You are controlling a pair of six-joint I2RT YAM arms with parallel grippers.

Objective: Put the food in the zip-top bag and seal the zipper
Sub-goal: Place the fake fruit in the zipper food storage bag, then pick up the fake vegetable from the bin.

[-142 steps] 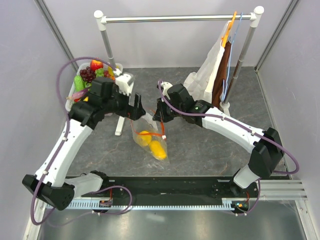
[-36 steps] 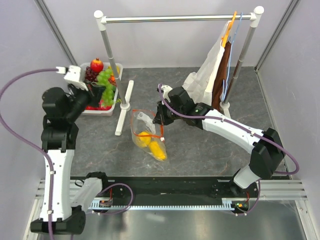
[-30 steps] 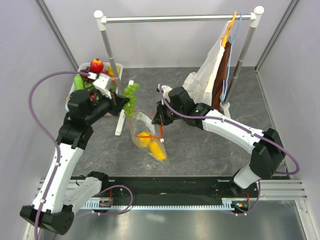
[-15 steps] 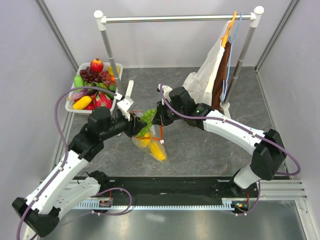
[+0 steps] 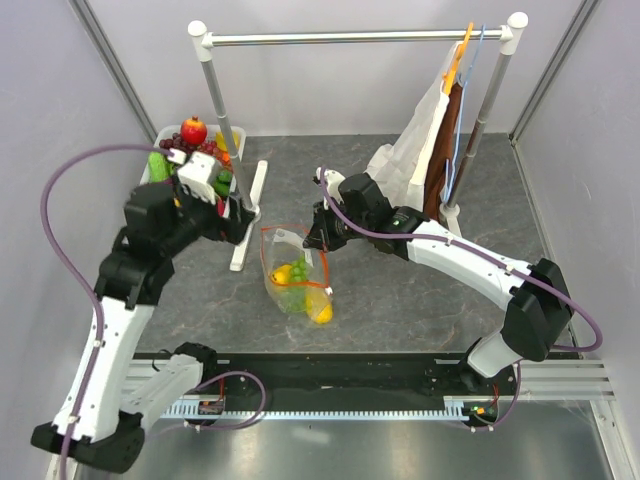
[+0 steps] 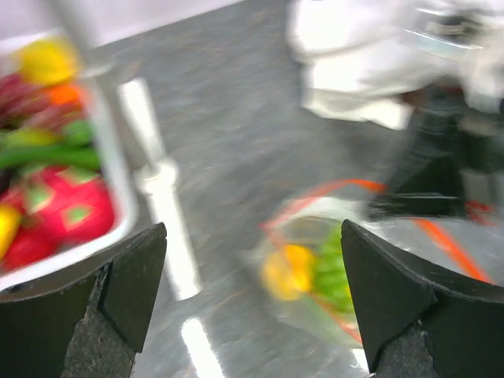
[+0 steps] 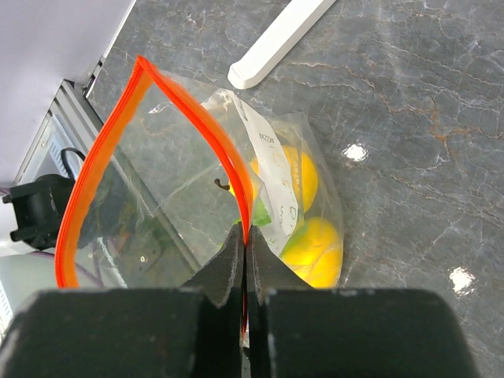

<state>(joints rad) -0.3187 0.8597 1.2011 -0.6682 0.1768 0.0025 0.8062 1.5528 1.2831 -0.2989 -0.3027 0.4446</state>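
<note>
zip-top bag [image 5: 283,250] rim within right hand [image 5: 318,243], green grapes [image 5: 293,298] inside bag

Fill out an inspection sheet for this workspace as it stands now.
Surface: grey marbled table, a few glare spots, no spills seen.
Job's things: bag held open at the mouth, zipper unsealed; two yellow fruits and green grapes inside; more food in the tray.
Clutter: nothing seen.
Grippers: left gripper open and empty above the table; right gripper shut on the bag's orange edge.
Cables: left arm's purple cable loops high; right arm's cable runs along the arm; neither touches the bag.
Surroundings: clothes rack at the back, white cloth hanging from it.
</note>
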